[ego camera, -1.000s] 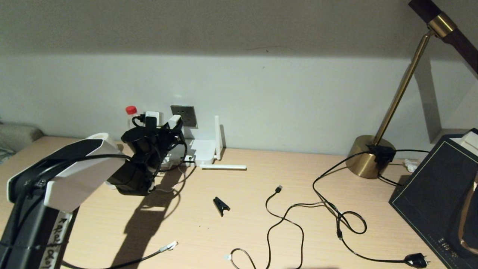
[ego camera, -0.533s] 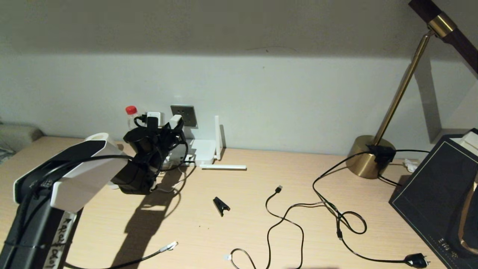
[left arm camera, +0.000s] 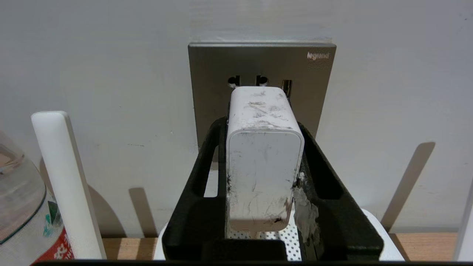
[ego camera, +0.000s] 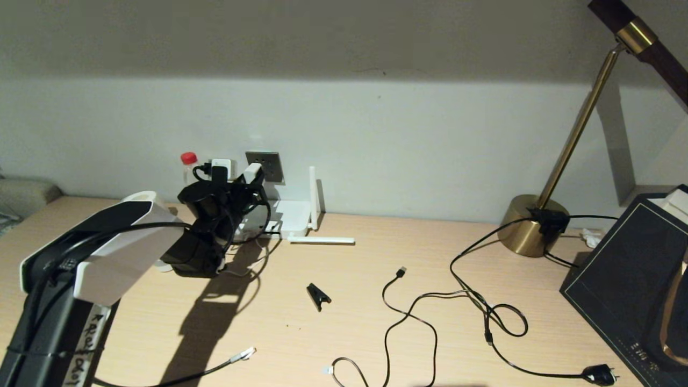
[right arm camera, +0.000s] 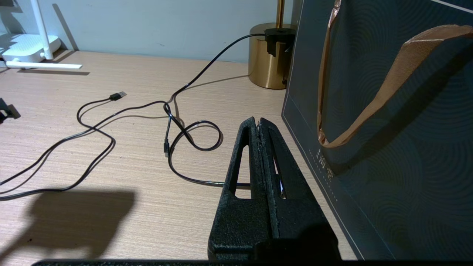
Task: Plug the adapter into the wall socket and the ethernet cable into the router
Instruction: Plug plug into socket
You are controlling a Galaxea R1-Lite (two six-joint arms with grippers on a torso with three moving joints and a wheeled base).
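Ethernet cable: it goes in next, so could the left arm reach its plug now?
Probably not yet: the left tool is shut on the adapter at the wall socket; the ethernet cable lies unobstructed.

You can read one brand for certain: "legrand", in small pale letters at an upper corner of the socket (left arm camera: 210,92), as the left wrist view shows it. The bottle (left arm camera: 22,207) beside it carries a red, white and green label, but you cannot make out its print. Handwritten black marks run down a white tape (ego camera: 86,344) on the left arm; they stay unreadable. Faint gold print along the bag (right arm camera: 406,166) edge is illegible too.
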